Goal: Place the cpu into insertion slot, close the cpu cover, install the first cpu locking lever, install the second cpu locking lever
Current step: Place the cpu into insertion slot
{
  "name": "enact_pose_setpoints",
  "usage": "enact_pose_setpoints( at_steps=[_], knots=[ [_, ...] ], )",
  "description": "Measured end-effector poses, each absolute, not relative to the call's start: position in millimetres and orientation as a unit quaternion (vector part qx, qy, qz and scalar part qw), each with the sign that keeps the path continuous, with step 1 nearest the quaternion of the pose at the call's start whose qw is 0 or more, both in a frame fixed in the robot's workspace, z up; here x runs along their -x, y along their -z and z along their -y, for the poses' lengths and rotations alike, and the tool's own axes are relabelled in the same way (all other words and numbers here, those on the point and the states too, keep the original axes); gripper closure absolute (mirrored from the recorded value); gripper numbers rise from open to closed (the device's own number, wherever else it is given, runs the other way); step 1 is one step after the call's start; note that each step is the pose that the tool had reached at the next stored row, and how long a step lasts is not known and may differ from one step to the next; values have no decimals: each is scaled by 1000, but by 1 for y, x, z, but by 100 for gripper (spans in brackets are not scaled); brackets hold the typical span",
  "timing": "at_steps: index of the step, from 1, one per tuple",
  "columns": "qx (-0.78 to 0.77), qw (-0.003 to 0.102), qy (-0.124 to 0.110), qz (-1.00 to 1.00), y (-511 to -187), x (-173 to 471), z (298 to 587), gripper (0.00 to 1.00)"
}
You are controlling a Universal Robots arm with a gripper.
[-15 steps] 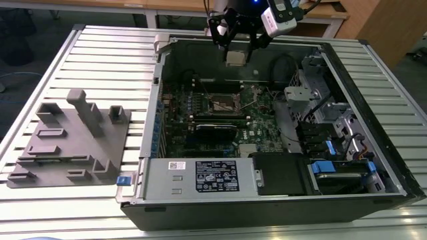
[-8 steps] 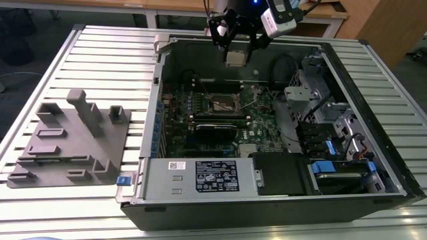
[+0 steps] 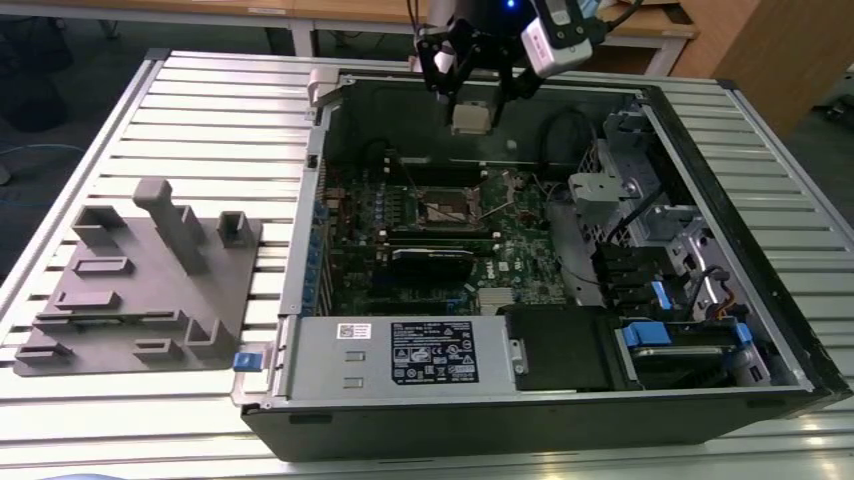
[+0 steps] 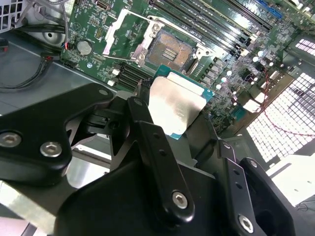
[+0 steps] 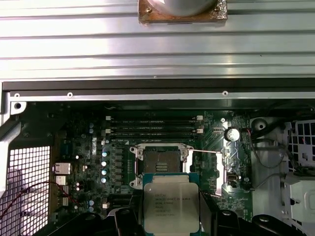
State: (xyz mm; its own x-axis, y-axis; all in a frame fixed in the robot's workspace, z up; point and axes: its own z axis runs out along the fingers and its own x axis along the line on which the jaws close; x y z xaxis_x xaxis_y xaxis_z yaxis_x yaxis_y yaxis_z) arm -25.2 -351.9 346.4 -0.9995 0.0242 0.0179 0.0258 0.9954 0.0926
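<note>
Looking across from the exterior view's left: a grey moulded fixture tray lies flat on the slatted metal surface, just beside the open computer case. The case lies on its side with the green motherboard facing up inside it.

Around the middle of that board is the insertion slot, and in both wrist views its dark centre is uncovered. The cpu cover is swung back off the slot in the second wrist view, a thin silvery frame tilted open on one side.

The tool hangs over the far part of the case, well above the board. It's clamped on the cpu, with black fingers pinching opposite edges. So the cpu is up in the air, apart from the slot. Its silvery metal top shows in both wrist views, with a green rim around it.

Further toward the exterior view's right, the case holds metal drive cages and some blue plastic tabs near the front corner.
</note>
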Motion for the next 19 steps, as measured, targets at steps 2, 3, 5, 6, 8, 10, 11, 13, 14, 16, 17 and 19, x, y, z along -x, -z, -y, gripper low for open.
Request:
enact_pose_setpoints(
  at_steps=[2,3,5,6,8,10,11,13,14,16,17,19],
  knots=[
    [13,8,46,999,-346,25,352,46],
    [13,8,46,999,-345,25,352,46],
    [13,8,46,999,-345,25,352,46],
    [13,8,46,999,-345,25,352,46],
    [13,8,46,999,-345,25,352,46],
    [13,8,46,999,-344,25,352,46],
    [13,8,46,999,-344,25,352,46],
    [13,8,46,999,-344,25,352,46],
    [13,8,46,999,-343,25,352,46],
    [12,8,46,999,-343,25,352,46],
    [13,8,46,999,-343,25,352,46],
    [13,8,46,999,-343,25,352,46]
  ],
)
